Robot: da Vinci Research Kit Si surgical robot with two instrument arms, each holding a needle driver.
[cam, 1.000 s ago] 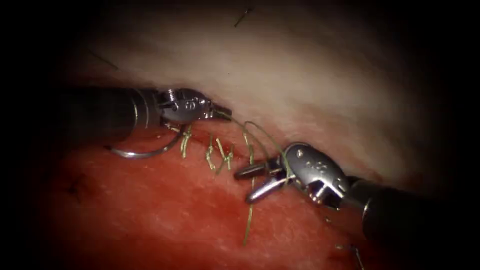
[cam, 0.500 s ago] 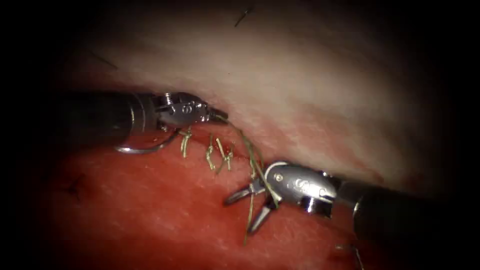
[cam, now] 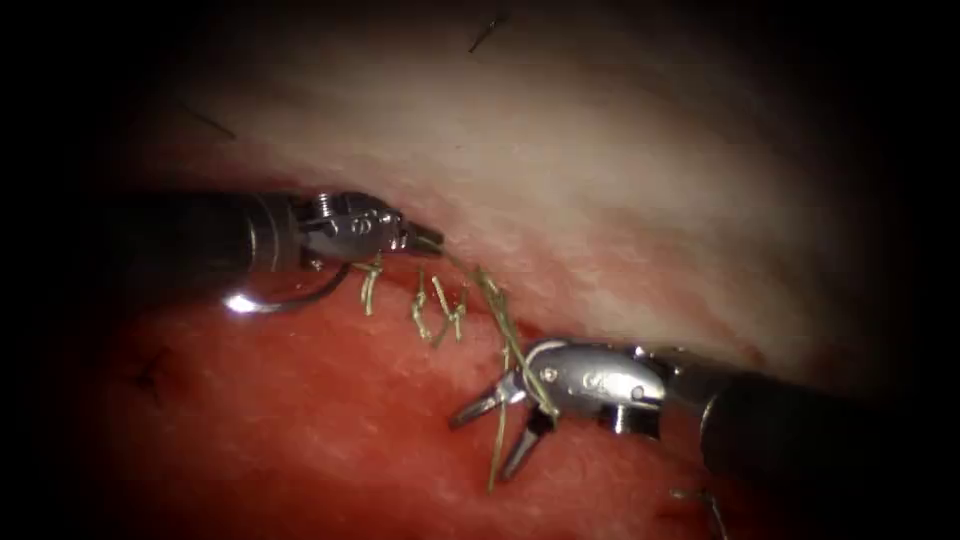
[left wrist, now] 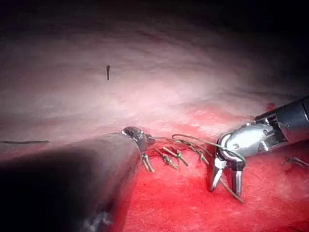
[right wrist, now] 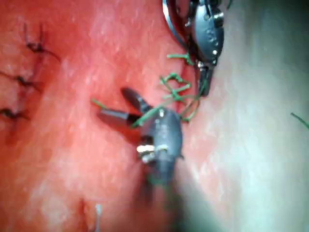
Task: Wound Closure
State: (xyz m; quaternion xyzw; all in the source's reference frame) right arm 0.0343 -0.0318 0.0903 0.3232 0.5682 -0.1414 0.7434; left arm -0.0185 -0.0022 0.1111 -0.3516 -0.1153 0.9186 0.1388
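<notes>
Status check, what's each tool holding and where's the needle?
Left tool jaws shut on thread. Right tool jaws open, holding nothing, thread draped across its wrist. Needle hangs beneath the left tool, carried along with it.

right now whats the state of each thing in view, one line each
left end effector: shut on the thread
right end effector: open, holding nothing, thread draped over its wrist
needle: hanging below the left tool, carried with it, out of the tissue
thread: runs from the left tool's tip across the right tool
cut: closed by knotted stitches
tissue: wet with red fluid
</notes>
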